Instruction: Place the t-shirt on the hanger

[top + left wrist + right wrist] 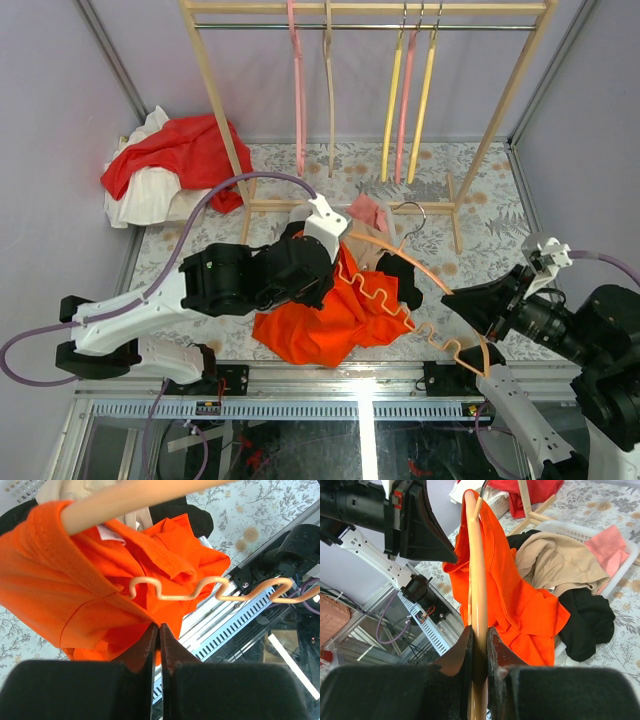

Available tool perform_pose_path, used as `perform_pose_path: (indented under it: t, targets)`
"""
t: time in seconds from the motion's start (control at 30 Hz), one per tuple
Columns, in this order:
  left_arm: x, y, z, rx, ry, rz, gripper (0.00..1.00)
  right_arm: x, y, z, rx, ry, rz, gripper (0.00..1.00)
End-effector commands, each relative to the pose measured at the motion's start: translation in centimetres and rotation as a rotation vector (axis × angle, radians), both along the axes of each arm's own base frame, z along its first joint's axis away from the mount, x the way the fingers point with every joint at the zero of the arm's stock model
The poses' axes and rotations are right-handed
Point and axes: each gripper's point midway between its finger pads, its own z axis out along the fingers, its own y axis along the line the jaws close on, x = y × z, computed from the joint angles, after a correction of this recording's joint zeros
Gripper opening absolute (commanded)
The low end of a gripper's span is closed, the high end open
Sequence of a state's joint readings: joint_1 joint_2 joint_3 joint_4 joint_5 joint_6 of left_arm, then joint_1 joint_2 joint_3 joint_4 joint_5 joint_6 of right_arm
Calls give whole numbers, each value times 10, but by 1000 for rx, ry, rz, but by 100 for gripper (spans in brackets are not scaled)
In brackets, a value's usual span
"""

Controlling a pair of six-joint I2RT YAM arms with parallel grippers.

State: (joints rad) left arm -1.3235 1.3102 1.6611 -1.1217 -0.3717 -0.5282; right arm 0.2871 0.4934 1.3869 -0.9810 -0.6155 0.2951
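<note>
Top view, read from 9 o'clock across to 3 o'clock.

- The crumpled red cloth (185, 150) on a white pile lies at 10 o'clock, well apart from the work.
- The left fingers (156, 628) are clenched on a fold of the bright orange short-sleeved t-shirt (318, 322). Judged purpose: to hold the fabric up and taut so the hanger can feed through it.
- The shirt hangs bunched at centre. Its lower part rests on the floral-patterned counter (500, 205). Its upper part is draped over one end of the thin peach clothes hanger with the wavy lower bar (395, 300).
- In the left wrist view that end sits inside the cloth, and the wavy bar emerges from the fold toward 3 o'clock.
- The hanger lies on a diagonal from 11 o'clock to 5 o'clock. Its silver metal hook (412, 212) points to 12 o'clock, apart from the rail.
- The right fingers (479, 630) are clamped on the hanger's bare upper arm toward its 5 o'clock end. Judged purpose: to hold the hanger steady as a spar while the left arm works the shirt along it.
- Beyond the shirt, a white plastic basket (580, 530) holds a tan garment (555, 562) and a black garment (587, 617).

Status, judged: one shoulder is on and the second is not yet covered. The risk is the pinched fold slipping free.
</note>
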Motion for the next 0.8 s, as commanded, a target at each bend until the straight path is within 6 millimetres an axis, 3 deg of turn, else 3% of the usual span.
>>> perform_pose_path:
  t: [0.0,0.2,0.53,0.77]
  targets:
    - [-1,8,22,-67,-25,19,0,12,13,7,46,-63,59,0]
    - [6,-5,57,-108,-78,7,0,13,22,-11,61,-28,114,0]
    - [1,-42,61,-101,-83,-60,0,6,29,-13,87,-29,183,0]
    - [-11,-78,85,-134,-109,-134,0,11,36,-3,186,-47,194,0]
